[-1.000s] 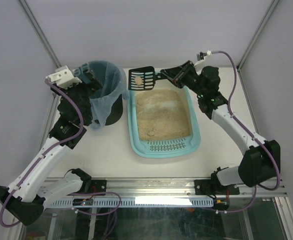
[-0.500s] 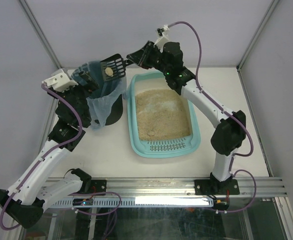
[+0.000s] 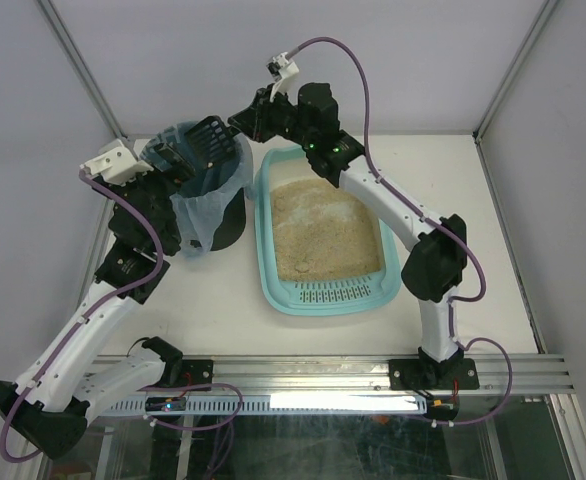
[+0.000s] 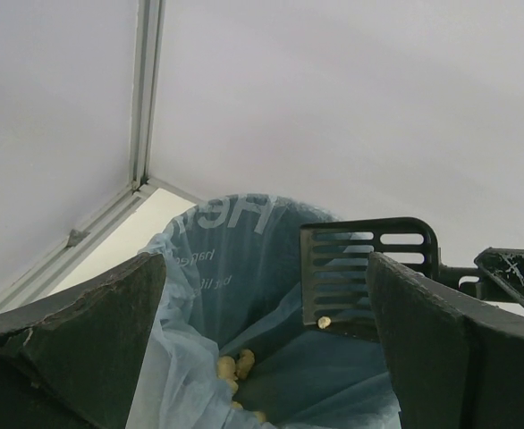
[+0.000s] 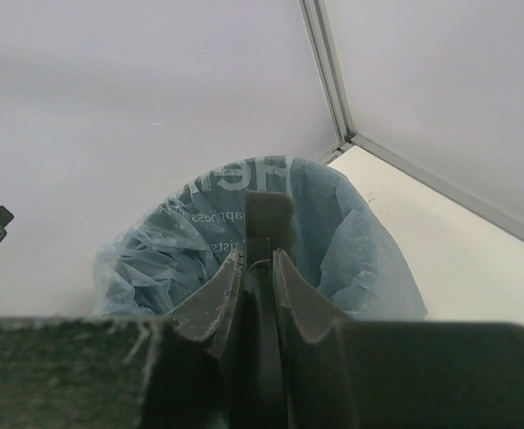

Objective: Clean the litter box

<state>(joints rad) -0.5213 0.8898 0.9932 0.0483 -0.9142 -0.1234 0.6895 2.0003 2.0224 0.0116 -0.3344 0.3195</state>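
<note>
Over the mouth of the round bin [image 3: 235, 215], the right gripper [image 3: 260, 113] pinches the handle of a black slotted scoop [image 3: 206, 140], tipped steeply above the blue liner. One pellet [image 4: 323, 320] clings to the slats; a gentle shake made well inside the rim should free it without scattering. The left gripper [image 3: 170, 155] is spread wide at the bin's rim, clasping nothing visible. The litter box [image 3: 269, 235] sits just beside the bin, a lump [image 3: 301, 266] showing in its sand.

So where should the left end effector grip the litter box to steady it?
Take the litter box by its left long rim, near the grate, from above, jaws straddling the thin upright wall; farther back the lined bin crowds it.
</note>
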